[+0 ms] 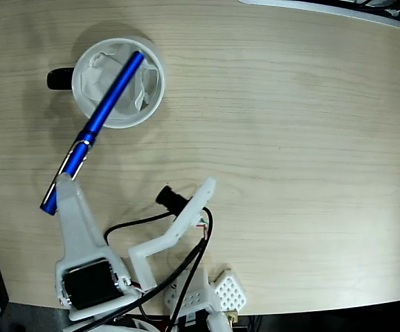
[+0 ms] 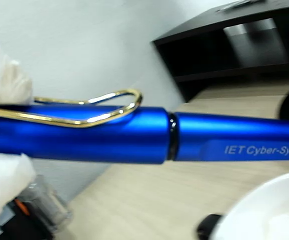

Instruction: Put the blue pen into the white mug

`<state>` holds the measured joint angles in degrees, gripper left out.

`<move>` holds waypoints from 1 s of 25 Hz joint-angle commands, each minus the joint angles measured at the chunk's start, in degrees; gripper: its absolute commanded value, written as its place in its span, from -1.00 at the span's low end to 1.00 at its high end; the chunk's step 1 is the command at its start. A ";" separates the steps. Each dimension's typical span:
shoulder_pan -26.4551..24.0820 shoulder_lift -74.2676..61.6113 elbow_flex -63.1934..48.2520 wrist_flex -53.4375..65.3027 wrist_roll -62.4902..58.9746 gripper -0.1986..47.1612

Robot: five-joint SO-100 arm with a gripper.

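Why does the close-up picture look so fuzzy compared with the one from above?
In the wrist view, the blue pen fills the frame, its lettering fairly readable, while the white mug and dark shelf behind are soft and out of focus. In the fixed view, lighting is even, the pen and mug are sharp, with only faint shadows on the table.

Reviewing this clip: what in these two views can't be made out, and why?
- Fixed view: whether the blue pen tip touches the paper inside the white mug or hangs above it; a top-down angle gives no depth.
- Fixed view: the gripper fingers' contact on the pen; the pen and white arm cover it.
- Wrist view: the pen's printed text runs off the right edge.
- Wrist view: the mug is blurred and cropped at bottom right.
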<state>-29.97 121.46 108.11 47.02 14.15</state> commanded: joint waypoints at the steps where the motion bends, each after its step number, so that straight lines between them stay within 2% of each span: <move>1: -1.76 3.16 0.79 -0.35 2.99 -0.99; 13: -4.83 2.64 2.02 0.26 14.94 -0.99; 25: -1.23 -1.85 2.20 0.53 20.30 -0.99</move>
<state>-31.46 119.62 110.30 47.90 33.40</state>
